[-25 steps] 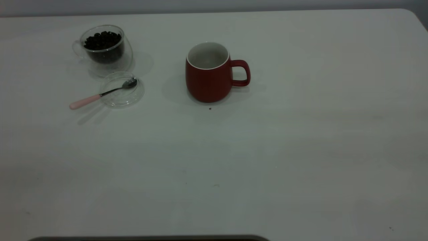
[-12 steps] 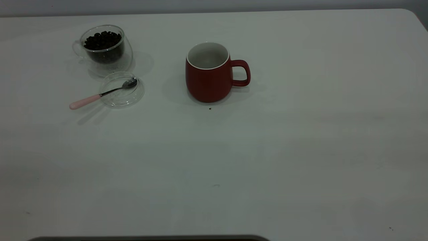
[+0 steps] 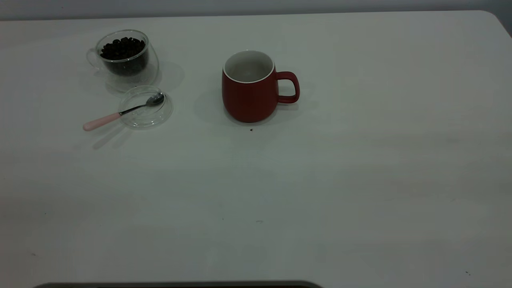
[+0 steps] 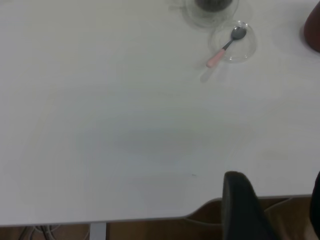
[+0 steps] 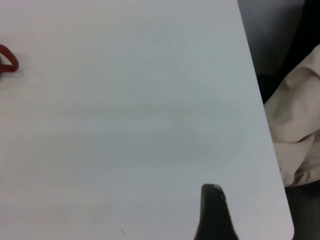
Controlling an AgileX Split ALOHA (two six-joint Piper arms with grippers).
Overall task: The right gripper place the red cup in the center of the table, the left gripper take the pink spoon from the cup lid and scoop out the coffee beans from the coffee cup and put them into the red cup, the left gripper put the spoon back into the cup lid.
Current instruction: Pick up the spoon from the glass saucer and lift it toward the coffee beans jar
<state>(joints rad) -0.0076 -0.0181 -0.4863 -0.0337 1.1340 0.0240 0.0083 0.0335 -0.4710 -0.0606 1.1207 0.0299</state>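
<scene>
so the table point(image 3: 360, 168) is plain white with a few tiny dark specks. Red cup point(image 3: 250, 96) near upper centre is dark red, white inside and on the rim. Upper left: clear coffee cup point(image 3: 124, 60) full of near-black coffee beans point(image 3: 122, 48), clear cup lid point(image 3: 154, 116), pink spoon point(image 3: 120, 114) with pale pink handle and silver bowl

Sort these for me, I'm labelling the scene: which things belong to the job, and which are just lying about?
Job:
red cup
coffee cup
coffee beans
cup lid
pink spoon
left claw
right claw

Lying about:
beige cloth beyond the table edge
</scene>
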